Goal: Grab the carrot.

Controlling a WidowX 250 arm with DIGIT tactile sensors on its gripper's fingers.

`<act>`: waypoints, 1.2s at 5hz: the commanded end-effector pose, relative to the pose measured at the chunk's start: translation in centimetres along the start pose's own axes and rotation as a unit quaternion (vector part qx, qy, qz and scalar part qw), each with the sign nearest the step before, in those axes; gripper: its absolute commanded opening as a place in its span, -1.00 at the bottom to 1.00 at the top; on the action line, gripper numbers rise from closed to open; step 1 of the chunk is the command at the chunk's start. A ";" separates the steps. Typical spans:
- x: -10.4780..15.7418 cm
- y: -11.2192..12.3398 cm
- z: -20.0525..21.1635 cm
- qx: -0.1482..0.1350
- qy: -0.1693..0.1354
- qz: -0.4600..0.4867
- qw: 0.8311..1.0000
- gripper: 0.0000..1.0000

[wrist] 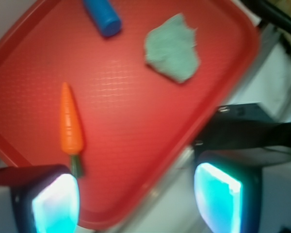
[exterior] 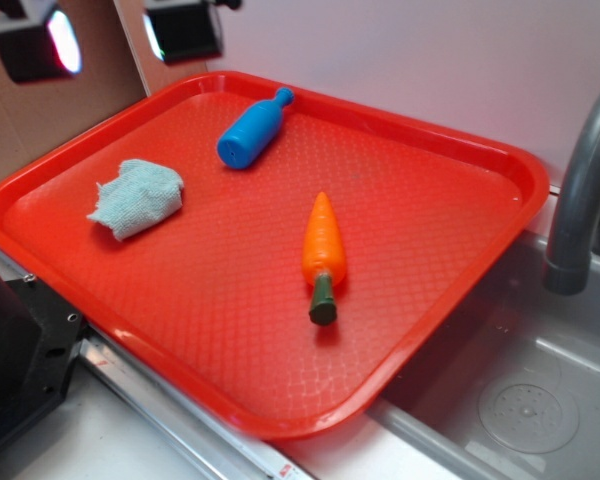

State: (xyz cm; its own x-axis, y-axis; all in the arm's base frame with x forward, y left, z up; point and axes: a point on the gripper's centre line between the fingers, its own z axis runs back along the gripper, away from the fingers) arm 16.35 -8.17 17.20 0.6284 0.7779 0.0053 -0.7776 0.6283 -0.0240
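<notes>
The orange carrot (exterior: 323, 245) with a dark green stem lies on the red tray (exterior: 430, 200), right of centre, tip pointing to the back and stem to the front. In the wrist view the carrot (wrist: 70, 124) lies at the left of the tray (wrist: 136, 111), just above the left finger. My gripper (exterior: 110, 35) hangs high above the tray's back left corner, away from the carrot. Its jaws stand wide apart with nothing between them. In the wrist view the gripper (wrist: 136, 201) shows two glowing pads (wrist: 56, 204) over the tray's edge.
A blue toy bottle (exterior: 252, 130) lies at the tray's back, also in the wrist view (wrist: 103, 14). A crumpled light blue cloth (exterior: 137, 197) lies at the tray's left, but right of centre in the wrist view (wrist: 173, 47). A grey faucet (exterior: 580, 190) and sink basin (exterior: 530, 400) stand to the right.
</notes>
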 end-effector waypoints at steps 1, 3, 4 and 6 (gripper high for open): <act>1.5 -5.2 -5.6 -0.030 -0.039 -0.057 0.997 1.00; 1.4 -7.8 -11.3 -0.008 -0.018 -0.093 0.995 1.00; 0.2 -8.1 -13.6 0.014 -0.008 -0.106 0.994 1.00; -1.3 -8.3 -16.1 0.059 -0.013 -0.109 0.992 0.97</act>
State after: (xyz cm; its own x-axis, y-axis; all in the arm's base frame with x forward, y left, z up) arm 22.70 -14.54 1.80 0.7785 0.6269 0.0303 -0.6272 0.7751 0.0767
